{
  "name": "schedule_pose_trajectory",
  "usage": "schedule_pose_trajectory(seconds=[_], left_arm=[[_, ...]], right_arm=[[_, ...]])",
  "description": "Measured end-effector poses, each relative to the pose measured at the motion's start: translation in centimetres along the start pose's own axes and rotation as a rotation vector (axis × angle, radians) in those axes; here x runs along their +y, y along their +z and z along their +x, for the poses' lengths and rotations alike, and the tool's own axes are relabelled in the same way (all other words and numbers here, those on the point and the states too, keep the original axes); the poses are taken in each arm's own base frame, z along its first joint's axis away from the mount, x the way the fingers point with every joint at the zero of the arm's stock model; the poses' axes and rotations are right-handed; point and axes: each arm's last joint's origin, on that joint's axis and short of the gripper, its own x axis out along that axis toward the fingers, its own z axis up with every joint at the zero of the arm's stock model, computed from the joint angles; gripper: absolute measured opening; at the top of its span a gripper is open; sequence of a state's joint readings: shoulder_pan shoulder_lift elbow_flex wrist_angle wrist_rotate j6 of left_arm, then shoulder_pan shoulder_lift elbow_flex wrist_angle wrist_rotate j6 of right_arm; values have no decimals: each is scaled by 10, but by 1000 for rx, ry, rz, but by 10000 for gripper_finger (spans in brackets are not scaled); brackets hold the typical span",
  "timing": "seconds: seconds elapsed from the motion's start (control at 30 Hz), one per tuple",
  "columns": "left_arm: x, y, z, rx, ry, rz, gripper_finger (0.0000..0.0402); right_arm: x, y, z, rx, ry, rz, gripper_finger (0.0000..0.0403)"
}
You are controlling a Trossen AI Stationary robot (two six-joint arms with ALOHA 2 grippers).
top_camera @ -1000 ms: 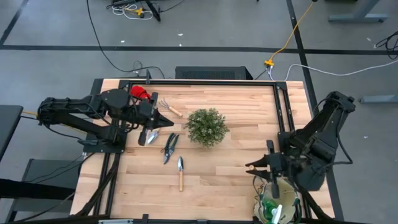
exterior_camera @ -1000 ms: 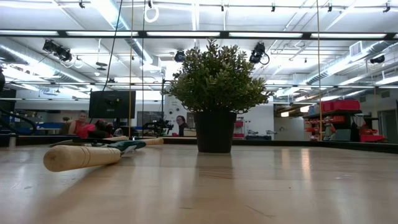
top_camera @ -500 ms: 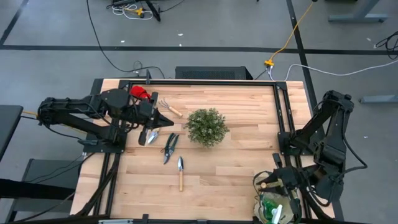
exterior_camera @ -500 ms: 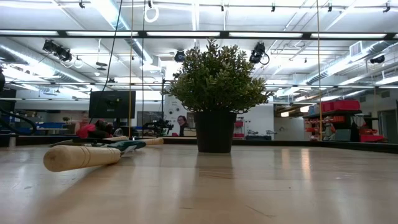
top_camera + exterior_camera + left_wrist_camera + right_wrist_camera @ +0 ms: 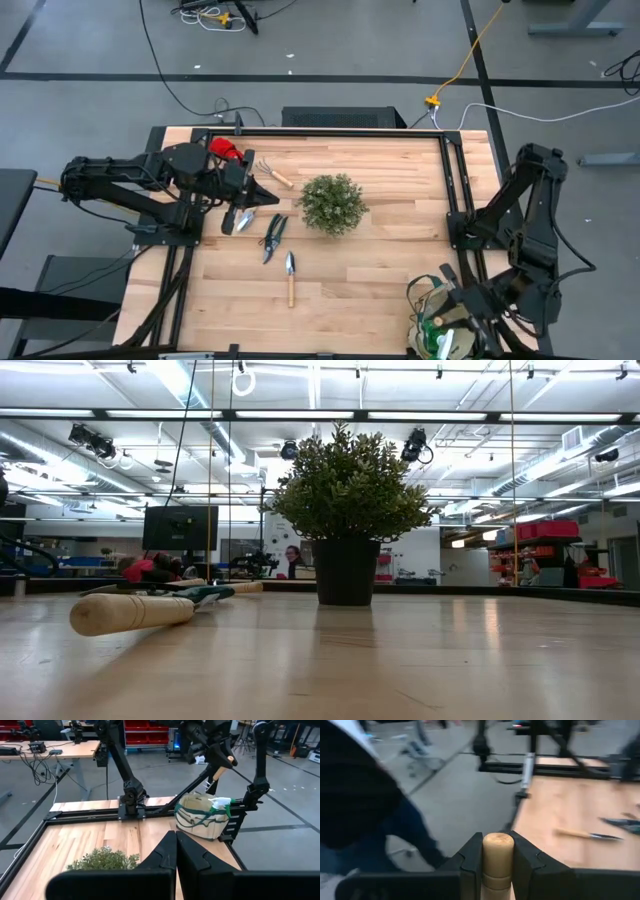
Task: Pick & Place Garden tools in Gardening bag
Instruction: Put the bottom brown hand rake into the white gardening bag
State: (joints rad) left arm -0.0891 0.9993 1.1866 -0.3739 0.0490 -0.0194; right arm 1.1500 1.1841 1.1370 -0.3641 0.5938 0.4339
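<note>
The gardening bag [image 5: 437, 335], beige with green trim, stands at the table's near right corner; a green and white item [image 5: 220, 802] sticks out of it. My right gripper [image 5: 450, 300] hovers above the bag [image 5: 201, 815], shut on a wooden-handled tool [image 5: 219, 771]. On the left half of the table lie pruning shears [image 5: 272, 236], a trowel [image 5: 290, 276], a rake [image 5: 270, 172], red gloves [image 5: 224, 150] and a metal blade [image 5: 241, 218]. My left gripper [image 5: 262, 194] hangs shut above them, holding nothing. My right gripper pinches the tool's wooden handle [image 5: 497, 862] between its two fingers [image 5: 471, 862], close to the handle's rounded free end [image 5: 497, 841]. That end pokes out past the fingertips. The tool is lifted clear above the bag and tilted; its metal end is hidden.
A round bushy potted plant [image 5: 332, 204] stands mid-table, between the loose tools and the bag. In the low view a wooden handle [image 5: 130, 612] lies left of the plant [image 5: 347, 510]. Black frame rails [image 5: 455, 190] run along the table's edges.
My right gripper has swung toward the table's near right corner, turning as it went. It now hangs over the bag and stays shut on the wooden-handled tool.
</note>
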Motion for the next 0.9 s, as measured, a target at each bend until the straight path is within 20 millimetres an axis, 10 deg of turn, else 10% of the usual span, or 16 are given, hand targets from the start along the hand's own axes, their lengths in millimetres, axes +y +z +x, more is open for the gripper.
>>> schedule_pose_trajectory(seconds=[0.9], left_arm=[[0, -1, 0, 5, 0, 3, 5]], right_arm=[[-61, -131, -13, -169, 334, 3, 65]])
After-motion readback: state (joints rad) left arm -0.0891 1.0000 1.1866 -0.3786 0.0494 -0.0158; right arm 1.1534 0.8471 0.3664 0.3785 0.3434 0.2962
